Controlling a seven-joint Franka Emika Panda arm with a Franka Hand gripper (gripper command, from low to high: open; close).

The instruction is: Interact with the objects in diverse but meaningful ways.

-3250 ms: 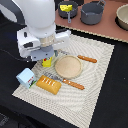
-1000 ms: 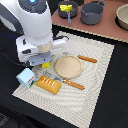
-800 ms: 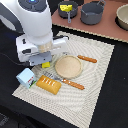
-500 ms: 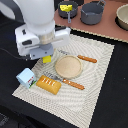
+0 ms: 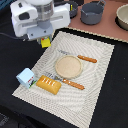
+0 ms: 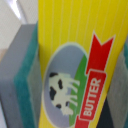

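Wrist view: butter box (image 6: 75, 65) fills frame, long axis running along the grey-green fingers (image 6: 22, 75) flanking it.
Gripper (image 5: 44, 40): clamped on box.
Box loc: lifted off mat (image 5: 100, 75), above its far corner, exterior view's left.
Nearest food: bread loaf (image 5: 48, 84), milk carton (image 5: 25, 77), well apart, below.

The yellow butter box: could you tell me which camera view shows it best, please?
The wrist view: the yellow butter box fills the picture, with its cow picture and red BUTTER label legible. The exterior view shows only a small yellow corner of it under the arm.
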